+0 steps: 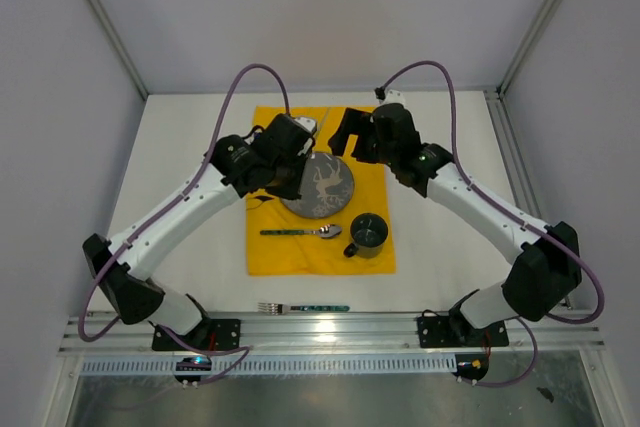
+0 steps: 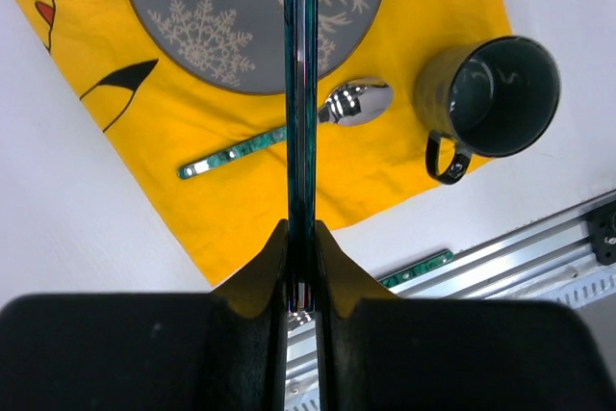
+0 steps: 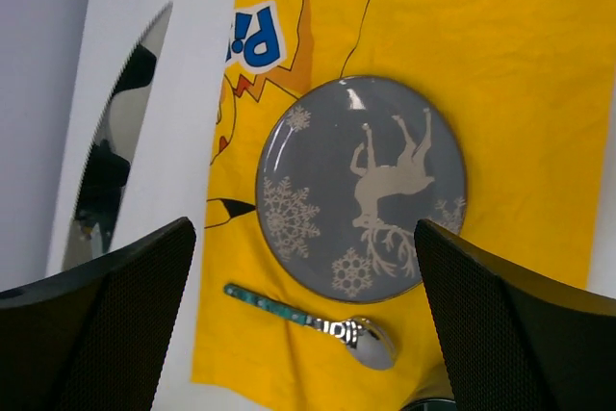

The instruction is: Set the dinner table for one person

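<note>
Risk 1: the left gripper [image 2: 300, 238] is pinching the knife [image 2: 300, 93] edge-on near 1 end. It's a thin hold, so the knife could pivot or slip and strike the plate [image 2: 192, 36] below its far end.

Risk 2: the right gripper [image 3: 303, 228] hovers just across that plate, jaws spread wide and holding nothing. The 2 wrists are close and could clash.

The left arm reaches forward with its wrist tipped down. The spoon [image 2: 289, 132] and mug [image 2: 491, 93] sit on the yellow cloth [image 2: 385, 180] under the left hand. The dinner table [image 1: 420, 277] lies below both hands, with the fork [image 1: 300, 306] well behind them at its near edge.
</note>
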`<state>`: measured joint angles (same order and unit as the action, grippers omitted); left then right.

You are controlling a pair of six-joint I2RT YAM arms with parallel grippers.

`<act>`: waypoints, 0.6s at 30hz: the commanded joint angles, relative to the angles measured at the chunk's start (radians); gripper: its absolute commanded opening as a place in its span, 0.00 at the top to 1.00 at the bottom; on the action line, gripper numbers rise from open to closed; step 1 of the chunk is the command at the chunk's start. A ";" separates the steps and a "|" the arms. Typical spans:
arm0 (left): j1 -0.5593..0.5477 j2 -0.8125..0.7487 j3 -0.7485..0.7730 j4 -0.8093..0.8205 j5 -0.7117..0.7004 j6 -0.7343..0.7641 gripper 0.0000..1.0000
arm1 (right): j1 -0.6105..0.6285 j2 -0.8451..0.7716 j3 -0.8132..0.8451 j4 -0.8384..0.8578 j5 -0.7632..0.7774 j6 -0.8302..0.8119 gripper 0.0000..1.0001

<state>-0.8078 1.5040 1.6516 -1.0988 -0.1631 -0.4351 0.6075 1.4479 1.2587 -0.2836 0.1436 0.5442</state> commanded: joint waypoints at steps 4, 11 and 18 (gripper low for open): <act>0.001 -0.041 -0.107 0.047 0.011 -0.036 1.00 | -0.049 0.017 -0.040 0.076 -0.281 0.434 0.01; 0.001 -0.038 -0.092 0.050 -0.027 -0.016 1.00 | -0.057 -0.055 -0.189 0.297 -0.361 0.655 0.01; -0.001 0.001 -0.087 0.068 -0.003 -0.014 1.00 | -0.057 -0.077 -0.288 0.532 -0.420 0.869 0.01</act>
<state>-0.8078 1.4944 1.5349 -1.0878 -0.1677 -0.4591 0.5522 1.4120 0.9905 0.0578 -0.2169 1.2675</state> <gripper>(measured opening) 0.109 0.993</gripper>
